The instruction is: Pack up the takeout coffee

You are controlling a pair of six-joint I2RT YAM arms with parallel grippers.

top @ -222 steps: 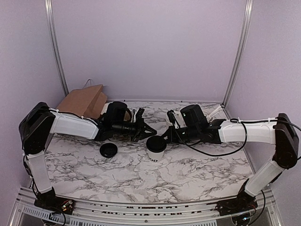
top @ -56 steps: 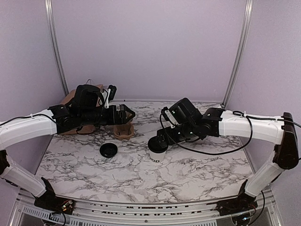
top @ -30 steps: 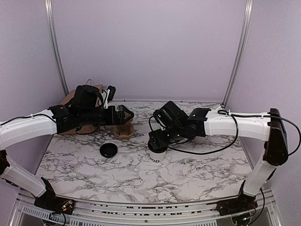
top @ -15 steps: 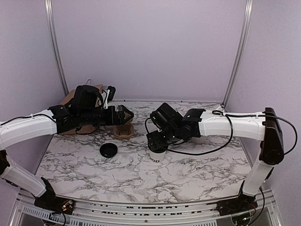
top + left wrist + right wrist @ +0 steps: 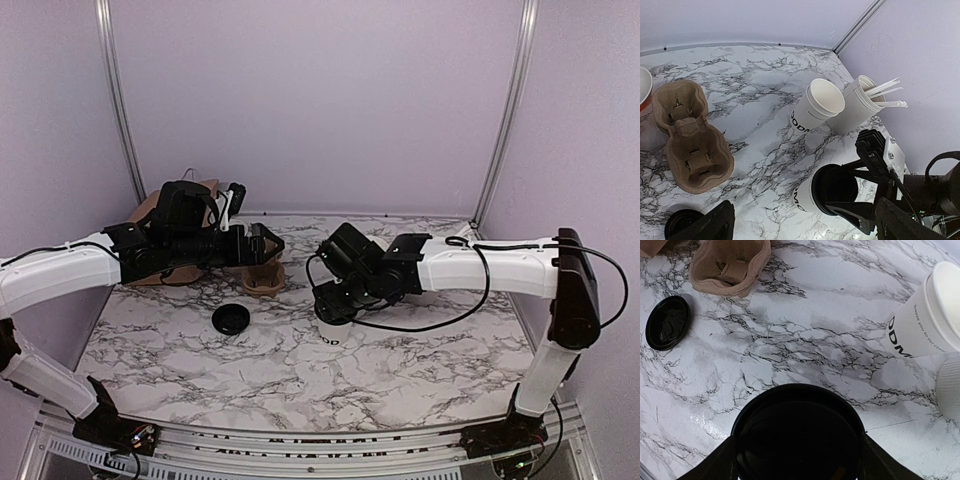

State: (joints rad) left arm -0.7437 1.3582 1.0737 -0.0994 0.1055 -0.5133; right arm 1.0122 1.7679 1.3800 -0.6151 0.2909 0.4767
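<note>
Marble-patterned table (image 5: 400, 370) down below, white with grey veins, boxed in by plain lilac walls (image 5: 320, 100) and a slim metal post (image 5: 113, 90) in each back corner. Back left, a brown paper bag (image 5: 147, 210) peeks out from behind the left arm. In front of it sits a cardboard cup carrier (image 5: 264, 278), and nearer the camera a round black lid (image 5: 231, 319) lies flat on the marble, on its own. Over on the far right side, the left wrist camera picks out a stack of white cups (image 5: 817, 107) leaning against a ribbed white tub (image 5: 855, 107) with utensils poking out.

Now the coffee cup (image 5: 336, 332): it stands upright near the middle of the table, well apart from the lid, black lettering low on its side and dark at the top.

The right arm rises from its base to a high elbow at the right edge, then stretches its forearm left across the table, wrist tipped down over the cup. The right gripper (image 5: 335, 302) has its jaws spread either side of the cup's rim, right up against it. Whether they are actually pinching it, I can't tell.

The left arm reaches in from the left, wrist level above the carrier. The left gripper (image 5: 272, 245) points toward the cup, jaws spread wide with nothing in them.
</note>
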